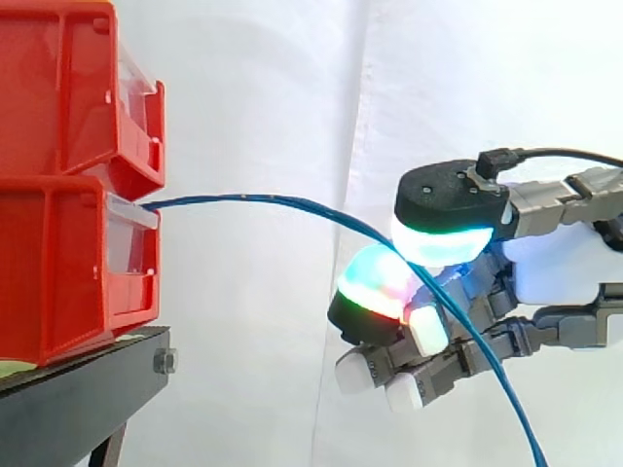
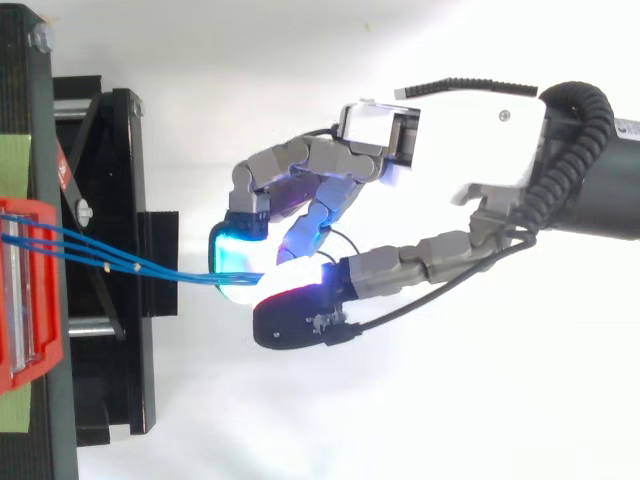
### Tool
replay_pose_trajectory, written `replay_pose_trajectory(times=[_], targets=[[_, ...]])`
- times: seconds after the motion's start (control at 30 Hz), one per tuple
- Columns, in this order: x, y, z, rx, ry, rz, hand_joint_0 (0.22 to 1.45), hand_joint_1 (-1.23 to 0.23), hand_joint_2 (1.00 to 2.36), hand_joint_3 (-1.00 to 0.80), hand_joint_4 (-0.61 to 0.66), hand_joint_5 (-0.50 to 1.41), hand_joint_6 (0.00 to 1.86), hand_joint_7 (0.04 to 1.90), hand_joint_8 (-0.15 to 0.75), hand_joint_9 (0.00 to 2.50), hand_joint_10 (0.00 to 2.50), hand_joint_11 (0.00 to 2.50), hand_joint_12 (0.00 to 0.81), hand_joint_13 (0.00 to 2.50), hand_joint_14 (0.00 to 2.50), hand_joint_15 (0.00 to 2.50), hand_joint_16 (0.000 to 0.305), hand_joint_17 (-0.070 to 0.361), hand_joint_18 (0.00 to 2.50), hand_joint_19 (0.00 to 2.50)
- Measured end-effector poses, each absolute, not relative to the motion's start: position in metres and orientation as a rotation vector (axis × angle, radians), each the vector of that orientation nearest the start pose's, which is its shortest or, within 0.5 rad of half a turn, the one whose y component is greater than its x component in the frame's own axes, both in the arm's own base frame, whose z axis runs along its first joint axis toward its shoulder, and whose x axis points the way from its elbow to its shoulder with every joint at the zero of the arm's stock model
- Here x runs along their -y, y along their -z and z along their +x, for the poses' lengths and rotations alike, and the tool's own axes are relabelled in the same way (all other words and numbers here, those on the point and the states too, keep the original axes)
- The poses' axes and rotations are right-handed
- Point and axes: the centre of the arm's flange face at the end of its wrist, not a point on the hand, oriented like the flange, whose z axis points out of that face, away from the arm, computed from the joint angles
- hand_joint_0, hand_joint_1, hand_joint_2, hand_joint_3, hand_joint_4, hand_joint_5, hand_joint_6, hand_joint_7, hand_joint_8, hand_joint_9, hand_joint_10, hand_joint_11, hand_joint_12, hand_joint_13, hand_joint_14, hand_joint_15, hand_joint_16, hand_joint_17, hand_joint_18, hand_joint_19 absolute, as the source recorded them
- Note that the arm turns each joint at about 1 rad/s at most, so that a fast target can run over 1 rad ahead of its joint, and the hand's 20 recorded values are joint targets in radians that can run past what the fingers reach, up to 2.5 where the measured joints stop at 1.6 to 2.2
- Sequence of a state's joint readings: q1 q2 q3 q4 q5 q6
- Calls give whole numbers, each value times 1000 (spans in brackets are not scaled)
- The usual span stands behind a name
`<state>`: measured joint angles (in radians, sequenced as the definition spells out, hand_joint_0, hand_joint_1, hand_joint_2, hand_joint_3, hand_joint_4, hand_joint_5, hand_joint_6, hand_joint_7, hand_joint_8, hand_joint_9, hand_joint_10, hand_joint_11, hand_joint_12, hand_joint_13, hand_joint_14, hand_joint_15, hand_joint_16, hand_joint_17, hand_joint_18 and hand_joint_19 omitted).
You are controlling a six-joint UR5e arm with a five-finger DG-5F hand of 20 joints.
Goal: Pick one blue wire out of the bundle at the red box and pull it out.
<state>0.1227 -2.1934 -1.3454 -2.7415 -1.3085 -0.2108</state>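
Hand curled, glowing fingertips and thumb clamped together on blue wire, well apart from red box. Wire leaves clear front of box, arcs across to pinch, then drops toward lower right. From above, several blue strands leave box and converge at pinch; hard to say whether one or all are caught there. Second red bin stacked on top of box. Both sit on black stand. White curtain behind.
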Motion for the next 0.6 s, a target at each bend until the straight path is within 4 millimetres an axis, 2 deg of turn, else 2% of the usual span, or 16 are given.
replay_pose_trajectory(times=[0.07, 0.1, 0.17, 0.2, 0.27, 0.3, 0.43, 0.5, 0.6], targets=[[71, -257, 720, -1207, -949, 1125, 638, -677, 1011, -14, 385, -43, 515, 1318, 289, 1042, 24, 535, 395, 539, 11, 275, 65, 146, 448, 444], [71, -257, 720, -1207, -949, 1124, 642, -709, 1014, 2, 371, -64, 566, 1215, 289, 1035, 26, 606, 392, 533, 12, 290, 63, 142, 435, 450], [71, -257, 720, -1207, -949, 1124, 642, -723, 1015, 3, 369, -79, 599, 1144, 288, 1026, 25, 643, 391, 530, 13, 296, 62, 140, 427, 444], [71, -257, 720, -1207, -949, 1124, 635, -833, 1018, -17, 356, -115, 707, 976, 291, 1019, 27, 695, 390, 525, 14, 304, 62, 139, 426, 446], [71, -257, 720, -1207, -949, 1124, 627, -856, 1018, -53, 393, -120, 738, 906, 291, 1015, 28, 702, 389, 522, 13, 309, 61, 137, 423, 446], [71, -257, 720, -1207, -949, 1124, 610, -861, 1018, -73, 429, -116, 744, 895, 291, 1027, 27, 719, 389, 521, 13, 308, 61, 137, 420, 446], [71, -257, 720, -1206, -949, 1124, 578, -829, 1017, -120, 433, -103, 725, 984, 295, 1056, 26, 669, 399, 530, 13, 301, 63, 141, 426, 451], [71, -257, 720, -1206, -950, 1123, 568, -793, 1014, -122, 418, -88, 696, 1055, 307, 1084, 23, 644, 410, 543, 12, 295, 66, 148, 443, 453], [71, -257, 721, -1204, -951, 1122, 561, -748, 1011, -46, 354, -89, 723, 1035, 325, 1105, 23, 659, 432, 561, 12, 296, 70, 158, 474, 447]])
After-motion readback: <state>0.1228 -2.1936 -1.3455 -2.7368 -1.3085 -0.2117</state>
